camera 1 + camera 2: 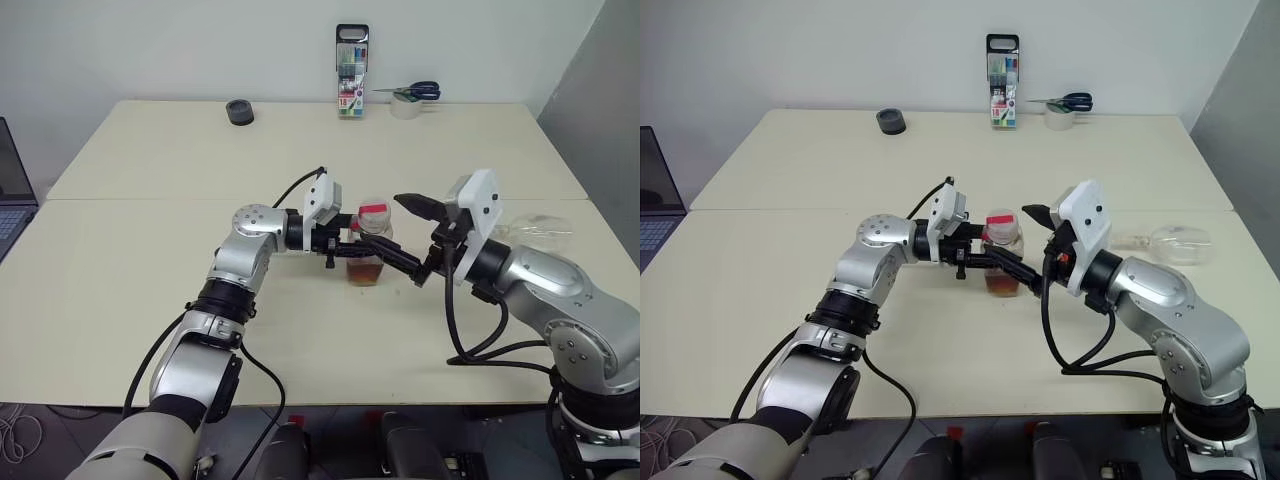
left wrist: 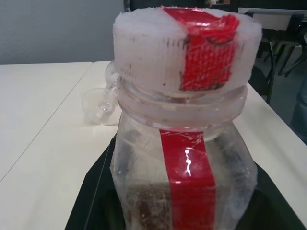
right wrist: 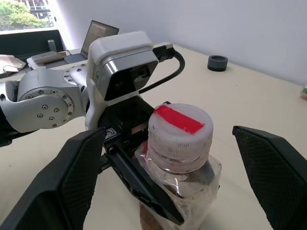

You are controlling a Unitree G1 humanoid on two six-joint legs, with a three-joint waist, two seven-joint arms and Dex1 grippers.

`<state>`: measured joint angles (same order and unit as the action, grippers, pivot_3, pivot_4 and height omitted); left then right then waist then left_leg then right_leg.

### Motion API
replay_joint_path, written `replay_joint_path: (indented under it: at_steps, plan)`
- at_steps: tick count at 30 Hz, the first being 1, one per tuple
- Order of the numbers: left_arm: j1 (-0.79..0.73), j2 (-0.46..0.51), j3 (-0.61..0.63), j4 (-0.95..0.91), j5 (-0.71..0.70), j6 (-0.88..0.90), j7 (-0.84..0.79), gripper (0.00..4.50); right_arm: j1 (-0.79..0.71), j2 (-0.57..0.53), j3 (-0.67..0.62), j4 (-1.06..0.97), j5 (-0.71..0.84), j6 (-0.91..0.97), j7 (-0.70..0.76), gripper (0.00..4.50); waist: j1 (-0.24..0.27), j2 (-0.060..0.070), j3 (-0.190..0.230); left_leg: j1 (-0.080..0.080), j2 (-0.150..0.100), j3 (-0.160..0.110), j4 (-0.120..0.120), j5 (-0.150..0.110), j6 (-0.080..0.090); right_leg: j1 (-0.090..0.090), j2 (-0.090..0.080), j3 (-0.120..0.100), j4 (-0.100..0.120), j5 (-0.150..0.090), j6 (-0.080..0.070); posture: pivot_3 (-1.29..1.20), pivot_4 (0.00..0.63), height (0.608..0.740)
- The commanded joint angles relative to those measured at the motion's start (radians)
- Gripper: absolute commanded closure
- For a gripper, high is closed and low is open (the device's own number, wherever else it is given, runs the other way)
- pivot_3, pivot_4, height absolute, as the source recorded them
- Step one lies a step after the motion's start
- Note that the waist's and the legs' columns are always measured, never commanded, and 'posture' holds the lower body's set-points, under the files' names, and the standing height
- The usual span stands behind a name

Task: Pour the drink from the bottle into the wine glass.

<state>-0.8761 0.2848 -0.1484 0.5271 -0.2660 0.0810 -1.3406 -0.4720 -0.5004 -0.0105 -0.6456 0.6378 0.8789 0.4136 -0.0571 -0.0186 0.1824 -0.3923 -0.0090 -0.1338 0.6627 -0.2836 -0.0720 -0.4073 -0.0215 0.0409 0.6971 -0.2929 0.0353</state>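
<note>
Cream bench (image 1: 150,300) carries the upright bottle (image 1: 368,245), which the left pincer (image 1: 352,240) clamps by its body; the right pincer (image 3: 168,191) gapes wide around the cap (image 3: 180,132). Beyond the right arm lies the wine glass (image 1: 535,232).

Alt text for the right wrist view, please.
The right gripper stands open, one finger on each side of the capped bottle, which the left gripper holds upright above the table. A small black ring lies farther back.

Two cream tables (image 1: 140,300) abut a pale wall (image 1: 150,50); seemingly a window (image 3: 24,14) behind.
</note>
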Motion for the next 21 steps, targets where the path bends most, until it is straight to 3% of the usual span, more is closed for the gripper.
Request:
replay_joint_path:
  at_steps: [1, 8, 16, 21]
  plan:
    - [-0.010, -0.003, 0.013, -0.026, -0.013, -0.011, 0.002, 2.74, -0.041, -0.005, 0.015, 0.016, -0.029, -0.029, 0.005, 0.00, 0.000, 0.000, 0.000, 0.000, 0.000, 0.000, 0.000, 0.000, 0.000, 0.000, 0.000, 0.000, 0.000, 0.000, 0.000, 0.00, 0.150, 0.740]
    - [-0.008, -0.003, 0.013, -0.031, -0.012, -0.011, 0.003, 2.74, -0.079, 0.001, 0.046, 0.064, -0.072, -0.067, 0.024, 0.00, 0.000, 0.000, 0.000, 0.000, 0.000, 0.000, 0.000, 0.000, 0.000, 0.000, 0.000, 0.000, 0.000, 0.000, 0.000, 0.00, 0.150, 0.740]
    - [-0.007, -0.002, 0.012, -0.035, -0.012, -0.010, 0.005, 2.74, -0.088, 0.016, 0.047, 0.074, -0.085, -0.080, 0.027, 2.69, 0.000, 0.000, 0.000, 0.000, 0.000, 0.000, 0.000, 0.000, 0.000, 0.000, 0.000, 0.000, 0.000, 0.000, 0.000, 0.00, 0.150, 0.740]
    - [-0.010, -0.004, 0.011, -0.033, -0.012, -0.011, 0.007, 2.74, -0.084, 0.006, 0.054, 0.059, -0.102, -0.099, 0.033, 2.73, 0.000, 0.000, 0.000, 0.000, 0.000, 0.000, 0.000, 0.000, 0.000, 0.000, 0.000, 0.000, 0.000, 0.000, 0.000, 0.00, 0.150, 0.740]
